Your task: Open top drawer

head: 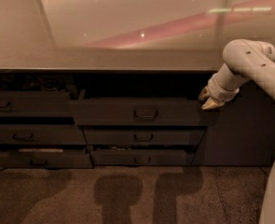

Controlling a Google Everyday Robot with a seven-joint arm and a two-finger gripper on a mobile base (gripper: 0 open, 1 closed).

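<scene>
The top drawer (pixel 137 112) is the widest dark grey drawer, in the middle column just under the countertop. Its front stands out a little from the cabinet face, with dark space behind it. Its small loop handle (pixel 145 113) sits at the centre of the front. My gripper (pixel 207 100) is at the end of the white arm (pixel 249 64), right at the upper right corner of that drawer's front. It is well to the right of the handle. I cannot tell whether it touches the drawer.
Two lower grey drawers (pixel 143 137) sit beneath the top one. Several more drawers (pixel 25 135) fill the left column, the top left one (pixel 16 104) partly out. A dark cabinet panel (pixel 249 134) is at the right, the pale countertop (pixel 127 36) above and carpet (pixel 81 195) below.
</scene>
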